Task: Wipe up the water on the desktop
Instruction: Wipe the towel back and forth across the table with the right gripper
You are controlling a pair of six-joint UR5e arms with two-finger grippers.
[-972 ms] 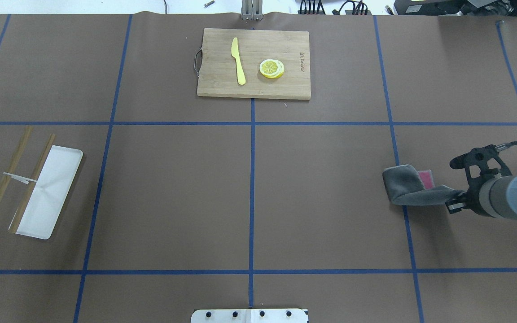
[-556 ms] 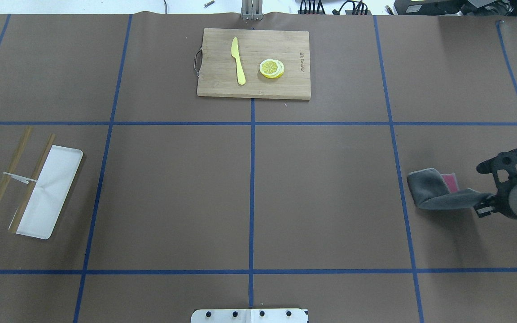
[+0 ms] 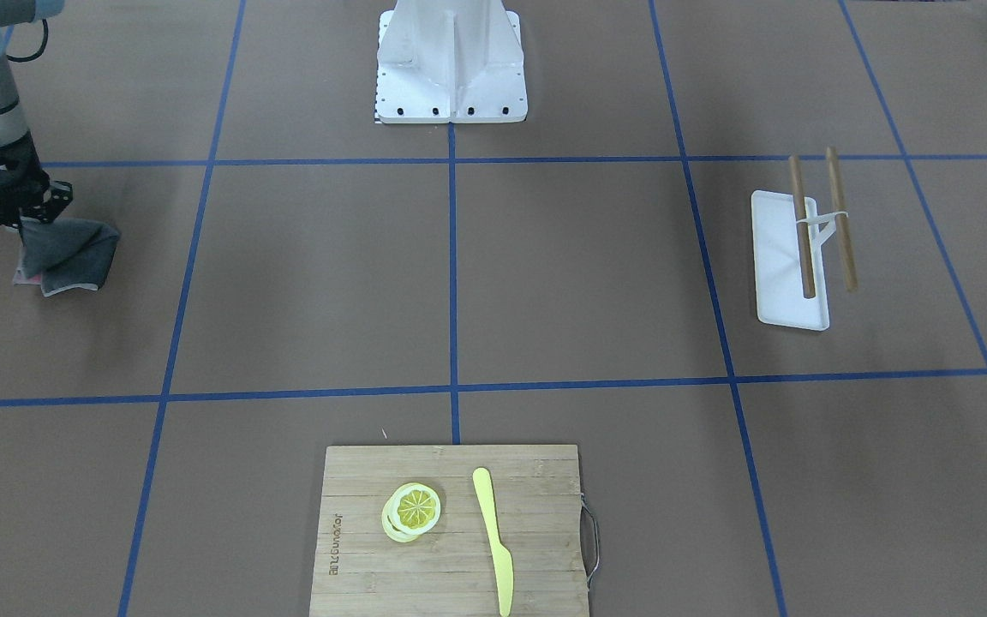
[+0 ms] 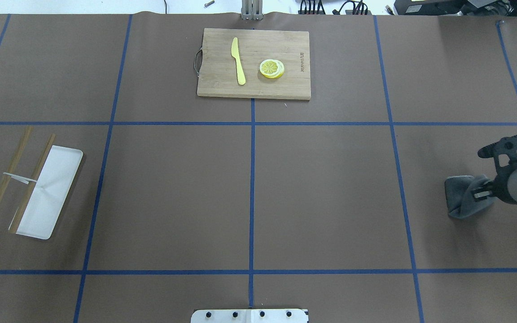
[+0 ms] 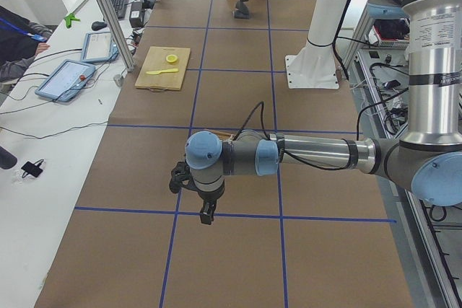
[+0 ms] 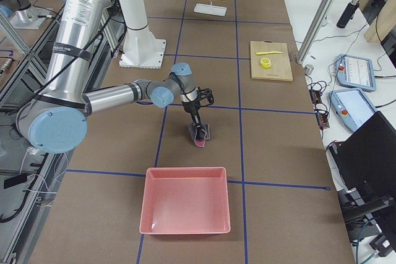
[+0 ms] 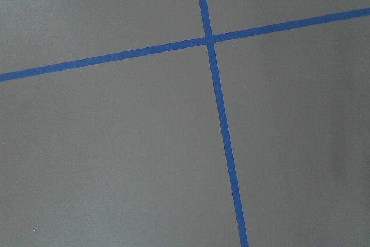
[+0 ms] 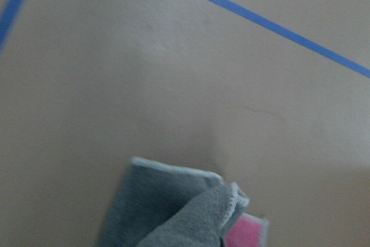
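The desktop (image 4: 321,193) is a brown surface crossed by blue tape lines; I see no water on it. My right gripper (image 4: 483,195) is shut on a grey cloth (image 4: 461,199) with a pink underside and holds it bunched against the desktop at the far right. The cloth also shows in the front-facing view (image 3: 69,253), in the exterior right view (image 6: 201,135) and in the right wrist view (image 8: 173,206). My left gripper (image 5: 206,213) shows only in the exterior left view, well above the desktop. I cannot tell whether it is open or shut.
A bamboo cutting board (image 4: 222,85) with a yellow knife (image 4: 238,60) and lemon slices (image 4: 271,68) lies at the far middle. A white tray (image 4: 56,188) with two wooden sticks (image 4: 7,177) lies at the left. A pink bin (image 6: 185,208) stands beyond the cloth.
My right gripper has dragged the cloth to the right across the desktop, past the blue tape line. The cloth is now more bunched, its pink side hidden from above.
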